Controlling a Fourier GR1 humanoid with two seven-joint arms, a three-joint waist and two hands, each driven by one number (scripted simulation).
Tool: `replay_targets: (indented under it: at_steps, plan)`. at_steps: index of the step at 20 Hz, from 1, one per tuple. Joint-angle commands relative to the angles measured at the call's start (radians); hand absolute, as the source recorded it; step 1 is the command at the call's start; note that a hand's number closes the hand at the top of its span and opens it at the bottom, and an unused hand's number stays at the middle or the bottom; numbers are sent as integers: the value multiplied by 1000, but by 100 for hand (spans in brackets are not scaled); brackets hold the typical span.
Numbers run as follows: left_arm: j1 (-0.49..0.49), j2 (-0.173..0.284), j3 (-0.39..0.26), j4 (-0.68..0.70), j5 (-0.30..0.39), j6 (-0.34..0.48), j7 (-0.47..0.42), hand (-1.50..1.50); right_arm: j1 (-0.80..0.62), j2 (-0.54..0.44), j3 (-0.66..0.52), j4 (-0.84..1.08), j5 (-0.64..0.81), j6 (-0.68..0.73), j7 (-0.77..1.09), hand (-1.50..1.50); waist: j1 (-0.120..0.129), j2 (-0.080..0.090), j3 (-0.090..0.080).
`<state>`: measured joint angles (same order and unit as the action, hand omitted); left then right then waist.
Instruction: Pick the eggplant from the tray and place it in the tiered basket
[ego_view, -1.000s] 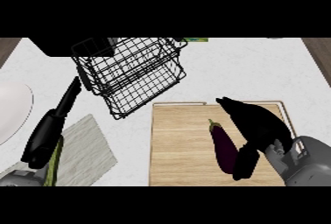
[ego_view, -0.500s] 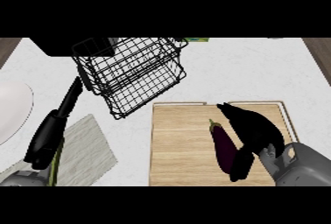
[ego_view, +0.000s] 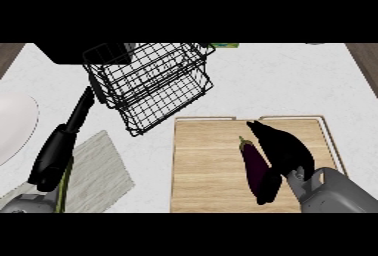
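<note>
Eggplant (ego_view: 257, 167) lies on the wooden tray (ego_view: 210, 165), stem toward 12 o'clock | step: grasp, not lifted | my right hand (ego_view: 284, 147) lies along its 3 o'clock side, fingers seemingly straight, thumb over its lower end, closure unclear | left hand (ego_view: 55, 155) idle, uncurled, at 9 o'clock | next: clamp, lift, carry to tiered basket (ego_view: 151, 82) at 11 o'clock.

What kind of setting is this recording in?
Most likely a kitchen counter. A pale stone-look counter carries a wooden tray with an eggplant on it, a black wire tiered basket, and a white plate at the left edge.
</note>
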<state>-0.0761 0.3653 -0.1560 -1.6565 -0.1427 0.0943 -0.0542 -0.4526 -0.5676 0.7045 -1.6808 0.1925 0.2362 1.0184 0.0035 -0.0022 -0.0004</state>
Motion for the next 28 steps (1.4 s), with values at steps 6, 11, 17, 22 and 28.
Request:
replay_targets:
  at_steps: [6, 11, 17, 22, 28]
  plan:
    - [2, -6, 71, 36, 2, -58, -54, 0, 37, 80, -46, 32, 69, 130, 40, -150, -4, 1, 0]
    - [-31, -56, 43, 34, -52, -34, 6, 0, 49, 204, -93, 133, 116, 36, -127, 150, -2, 3, 0]
    - [18, -45, 74, -27, -34, -90, -4, 0, 58, 222, -76, 112, 294, 25, -214, 150, 0, 2, 0]
    - [-9, -102, 26, -59, -79, -73, 77, 0, 47, 180, -157, 11, 334, 45, -221, 150, -3, 0, 1]
    - [44, -61, 97, -15, -70, -59, -2, 0, 192, 168, -170, -67, 575, -107, 169, 150, -66, -26, -3]
